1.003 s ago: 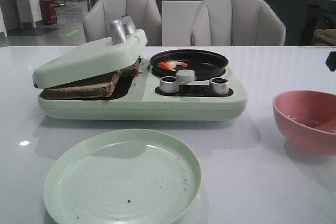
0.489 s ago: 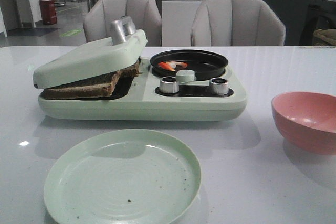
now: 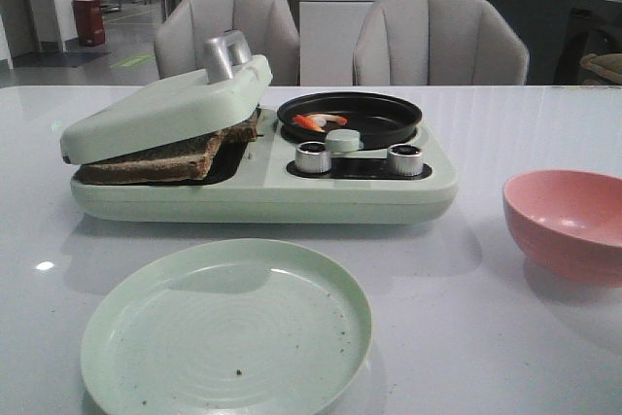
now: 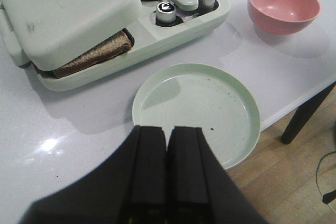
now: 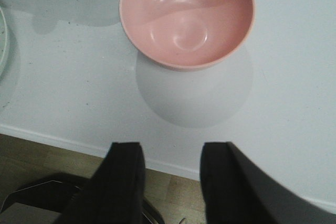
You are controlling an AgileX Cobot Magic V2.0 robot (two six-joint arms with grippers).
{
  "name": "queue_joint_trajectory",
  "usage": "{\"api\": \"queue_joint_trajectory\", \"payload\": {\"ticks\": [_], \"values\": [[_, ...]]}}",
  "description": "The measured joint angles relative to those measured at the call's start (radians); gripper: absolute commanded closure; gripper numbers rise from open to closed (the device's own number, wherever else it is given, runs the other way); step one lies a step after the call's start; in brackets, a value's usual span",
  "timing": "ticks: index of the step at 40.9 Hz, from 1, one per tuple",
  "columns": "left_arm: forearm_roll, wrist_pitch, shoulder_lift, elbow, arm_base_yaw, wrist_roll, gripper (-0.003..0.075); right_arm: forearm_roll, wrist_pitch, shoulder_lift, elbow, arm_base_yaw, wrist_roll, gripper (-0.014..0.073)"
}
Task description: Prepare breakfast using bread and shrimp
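At the left of the white table [image 3: 505,337] sits a pale green breakfast maker [image 3: 262,187], its hinged lid [image 3: 165,109] propped at a slant, the low edge out toward the left and the high edge, with its silver handle [image 3: 225,53], toward the middle. The bread [image 3: 165,157] lies flat in the press under that lid, dark crust showing along the front, its long axis running left to right and the visible end poking out toward the machine's centre; the lid rests on it without closing fully.

In front of the machine, nearer the table edge, is a light green plate [image 3: 225,329] with a few dark specks on it. The left gripper [image 4: 168,145] hangs high off to the left of that plate with its two black fingers pressed together and nothing between them.

On the right half of the machine is a round black pan [image 3: 350,116], and the shrimp [image 3: 319,121] lie in its left part, small orange-red and white curls, their length roughly crosswise; which way each one curls is too small to tell. Two silver knobs [image 3: 313,156] stand just in front of the pan.

Farther right, well apart from the machine, stands a pink bowl [image 3: 569,223]. The right gripper [image 5: 170,174] hovers over the table edge near that bowl, its fingers spread wide, holding nothing.
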Motion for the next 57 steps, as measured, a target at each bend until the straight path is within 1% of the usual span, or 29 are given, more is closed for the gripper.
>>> {"api": "queue_joint_trajectory", "payload": {"ticks": [7, 10, 11, 34, 37, 41, 43, 51, 53, 57], "values": [[0.000, 0.000, 0.000, 0.000, 0.000, 0.000, 0.0619, -0.002, 0.001, -0.056, 0.030, 0.000, 0.000, 0.0514], [0.000, 0.000, 0.000, 0.000, 0.000, 0.000, 0.0619, -0.002, 0.001, -0.071, 0.031, 0.000, 0.000, 0.0577], [0.000, 0.000, 0.000, 0.000, 0.000, 0.000, 0.0619, -0.002, 0.001, -0.073, 0.032, 0.000, 0.000, 0.0584], [0.000, -0.004, -0.004, 0.002, 0.000, 0.000, 0.0619, -0.002, 0.010, -0.075, 0.032, 0.000, 0.000, 0.0583], [-0.007, -0.011, -0.026, 0.020, 0.013, 0.000, 0.0619, -0.002, 0.010, -0.075, 0.032, 0.000, 0.000, 0.0583], [0.005, -0.037, -0.097, 0.071, 0.076, 0.000, 0.0619, 0.000, 0.010, -0.075, 0.032, 0.000, 0.000, 0.0583], [0.016, -0.077, -0.152, 0.120, 0.115, 0.000, 0.0619, 0.000, 0.012, -0.075, 0.032, 0.000, 0.000, 0.0583], [0.077, -0.312, -0.432, 0.352, 0.275, 0.000, 0.0619, 0.000, 0.016, -0.075, 0.032, 0.000, 0.000, 0.0583], [0.080, -0.353, -0.480, 0.405, 0.321, 0.000, 0.0619, 0.000, 0.016, -0.075, 0.032, 0.000, 0.000, 0.0583], [0.080, -0.420, -0.499, 0.498, 0.395, 0.000, 0.0619, 0.000, 0.016, -0.075, 0.032, 0.000, 0.000, 0.0583]]}}
